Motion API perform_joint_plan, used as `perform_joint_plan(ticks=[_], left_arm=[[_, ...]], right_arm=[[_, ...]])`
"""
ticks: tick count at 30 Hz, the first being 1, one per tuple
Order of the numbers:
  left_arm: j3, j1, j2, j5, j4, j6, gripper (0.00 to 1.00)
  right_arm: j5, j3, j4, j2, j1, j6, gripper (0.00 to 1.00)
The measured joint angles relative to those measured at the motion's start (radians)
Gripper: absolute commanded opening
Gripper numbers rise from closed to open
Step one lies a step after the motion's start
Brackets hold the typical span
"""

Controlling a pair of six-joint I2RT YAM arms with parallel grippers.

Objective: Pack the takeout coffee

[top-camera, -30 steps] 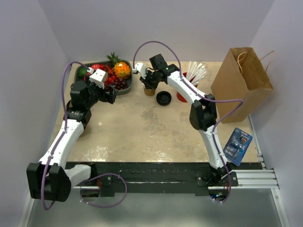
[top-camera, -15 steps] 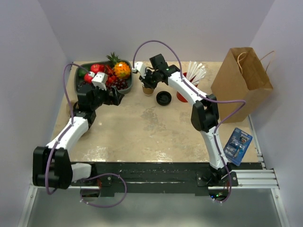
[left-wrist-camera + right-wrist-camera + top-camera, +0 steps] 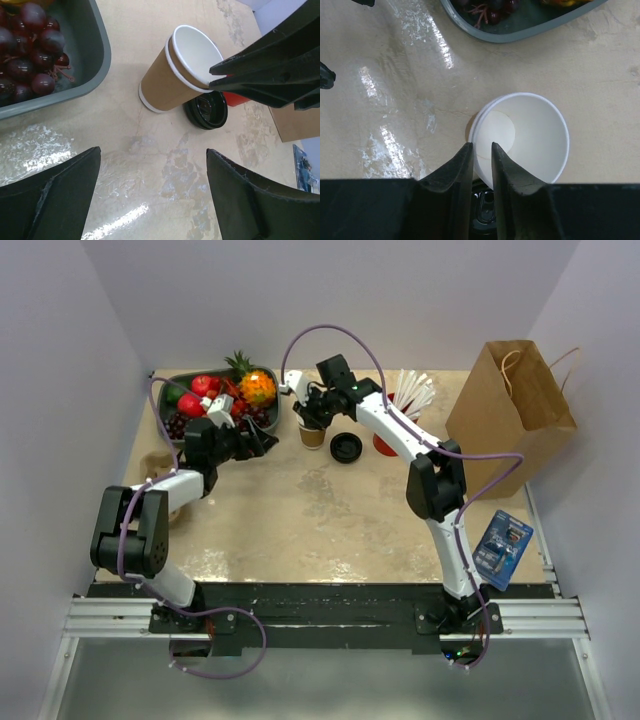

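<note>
Upper centre of the worktop (image 3: 300, 520): takeout coffee cup (image 3: 312, 435) upright, lidless; right pincer (image 3: 481, 146) straddles its rim, barely parted, grip untellable; left pincer (image 3: 154, 152) spread, farther left.

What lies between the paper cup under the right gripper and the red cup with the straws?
The black lid lies flat between the paper cup and the red cup, close beside the paper cup. The top view shows this best.
</note>
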Motion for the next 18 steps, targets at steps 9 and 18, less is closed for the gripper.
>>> perform_joint_plan(ticks=[9,18], left_arm=[[0.006,-0.021,0.001,0.008,0.027,-0.010,0.90],[0.006,-0.023,0.001,0.007,0.026,-0.010,0.89]], right_arm=[[0.000,0.000,0.000,0.000,0.001,0.026,0.29],[-0.019,0.004,-0.011,0.001,0.005,0.029,0.42]])
